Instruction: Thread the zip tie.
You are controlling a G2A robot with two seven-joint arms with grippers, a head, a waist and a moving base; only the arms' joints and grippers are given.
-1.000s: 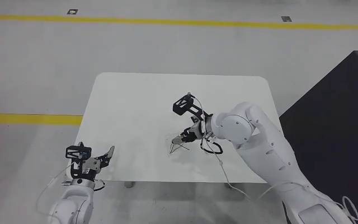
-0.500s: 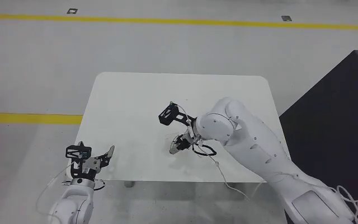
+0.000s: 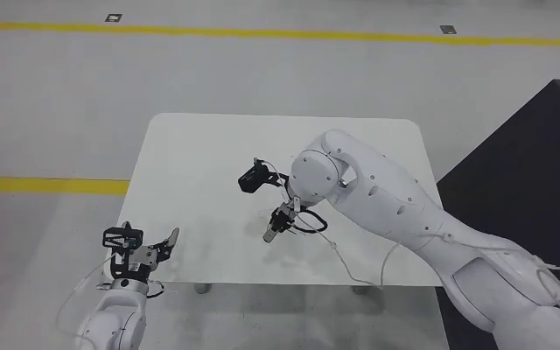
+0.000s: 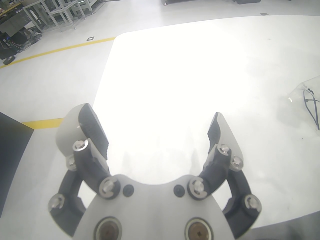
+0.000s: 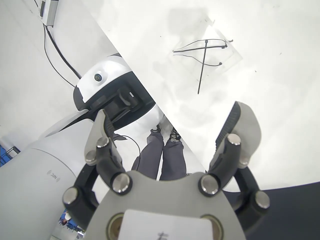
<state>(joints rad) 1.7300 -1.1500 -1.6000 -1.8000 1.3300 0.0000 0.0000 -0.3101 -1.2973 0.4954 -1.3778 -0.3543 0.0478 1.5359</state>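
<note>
Finding one, the change: over the last second my right arm has swung its elbow in over the white table (image 3: 201, 157). Its wrist has turned, and the right gripper (image 3: 273, 231) has slid a little toward the near edge. In the right wrist view the right gripper (image 5: 168, 112) is released, fingers wide apart with nothing between them. The thin black plastic zip ties (image 5: 203, 68) lie crossed on a clear plastic sheet (image 5: 232, 53), flat on the table and apart from the fingers. I judge this to be a re-aiming of the claw, not a pick; no tie is in hand and threading has not begun.

Finding two, the other arm: the left gripper (image 3: 168, 241) has not shifted. It sits at the near left corner, well apart from the ties, which appear at the right edge of its own view (image 4: 311, 106). The left gripper (image 4: 151, 116) is likewise spread and empty.

Finding three, clearance: the ties rest near the table's near edge, and that edge runs just beside the right claw's fingers. Room on that side is therefore slight. The tabletop is bare toward the far side and toward the left corner, so I would approach from over the table and bring the left arm across that stretch.
</note>
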